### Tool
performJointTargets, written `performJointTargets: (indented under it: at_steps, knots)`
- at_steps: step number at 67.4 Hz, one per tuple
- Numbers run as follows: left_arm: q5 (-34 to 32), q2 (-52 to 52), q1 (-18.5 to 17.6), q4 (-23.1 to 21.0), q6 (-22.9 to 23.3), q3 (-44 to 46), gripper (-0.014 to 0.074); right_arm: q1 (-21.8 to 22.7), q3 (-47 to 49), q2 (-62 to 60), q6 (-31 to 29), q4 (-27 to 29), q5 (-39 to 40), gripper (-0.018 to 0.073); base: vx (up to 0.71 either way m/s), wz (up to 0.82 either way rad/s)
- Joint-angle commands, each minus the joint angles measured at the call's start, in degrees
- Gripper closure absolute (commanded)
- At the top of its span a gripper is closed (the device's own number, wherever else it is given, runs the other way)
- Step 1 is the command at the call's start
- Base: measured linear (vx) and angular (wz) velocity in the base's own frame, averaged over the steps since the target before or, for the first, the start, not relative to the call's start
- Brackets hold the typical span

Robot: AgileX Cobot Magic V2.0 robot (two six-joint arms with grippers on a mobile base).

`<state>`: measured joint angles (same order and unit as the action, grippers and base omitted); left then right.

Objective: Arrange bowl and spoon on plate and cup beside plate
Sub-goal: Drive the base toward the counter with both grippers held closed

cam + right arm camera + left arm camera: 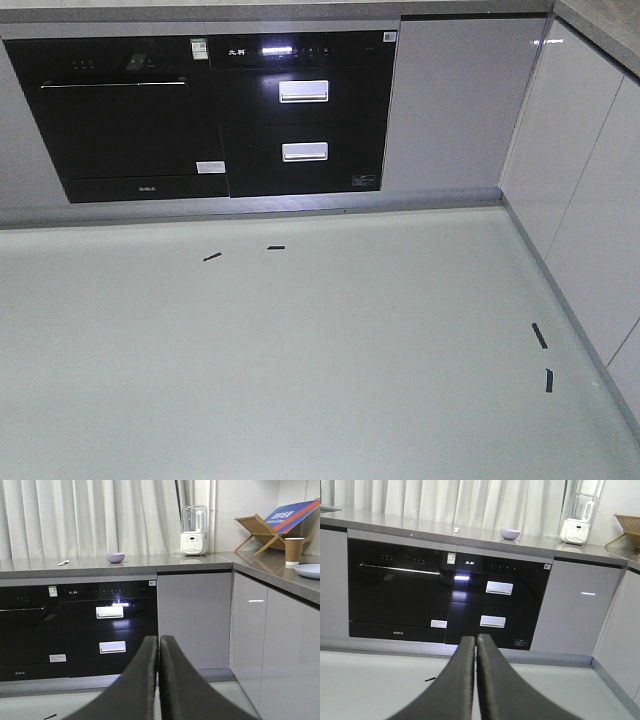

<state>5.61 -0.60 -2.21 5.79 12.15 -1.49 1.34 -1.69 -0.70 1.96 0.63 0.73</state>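
Right now you have one round, deep lavender-purple plastic-looking bowl (115, 557) standing upright on the far grey tabletop (150, 562), above two black built-in appliances (120, 120). One small pale mint-green spoon (63, 563) lies on the same tabletop to the bowl's left, well apart from it. Right of the bowl, near the corner, stands one white blender with a clear jug (194, 530).

On the right-hand run of tabletop you see one tall brown paper cup with a white rim (292, 550), upright. Nearer to you and just beside it is one shallow pale blue-grey plate (308, 570), cut by the picture's edge. Farther back stands one wooden rack (257, 530) with a blue sign (292, 514) at its top.

Your left gripper (475, 639) has its two dark fingers together with nothing between them. Your right gripper (159, 639) is the same, fingers pressed together on nothing. Both hang over the pale floor (320, 380), well apart from every task thing. Four short black tape strips (276, 247) mark that floor: two far, near the appliances, and two at the right by the white cabinets (585, 200).
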Motion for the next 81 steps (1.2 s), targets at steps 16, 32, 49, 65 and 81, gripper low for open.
performJointTargets:
  at_steps: [16,32,49,65,81]
  knots:
    - [-4.6,-0.8,0.0,-0.5,0.0,-1.2,0.0602,-0.1,-0.4,-0.5,-0.3,-0.3,4.4,0.0564,0.00,0.00]
    - [-4.6,-0.8,0.0,-0.5,0.0,-1.2,0.0602,-0.1,-0.4,-0.5,-0.3,-0.3,4.4,0.0564,0.00,0.00]
    - [-4.6,-0.8,0.0,-0.5,0.0,-1.2,0.0602,-0.1,-0.4,-0.5,-0.3,-0.3,4.4,0.0564,0.00,0.00]
    - [-4.6,-0.8,0.0,-0.5,0.0,-1.2,0.0602,-0.1,-0.4,-0.5,-0.3,-0.3,4.4,0.0564,0.00,0.00]
    - [-4.6,-0.8,0.0,-0.5,0.0,-1.2,0.0602,-0.1,-0.4,-0.5,-0.3,-0.3,4.4,0.0564,0.00,0.00]
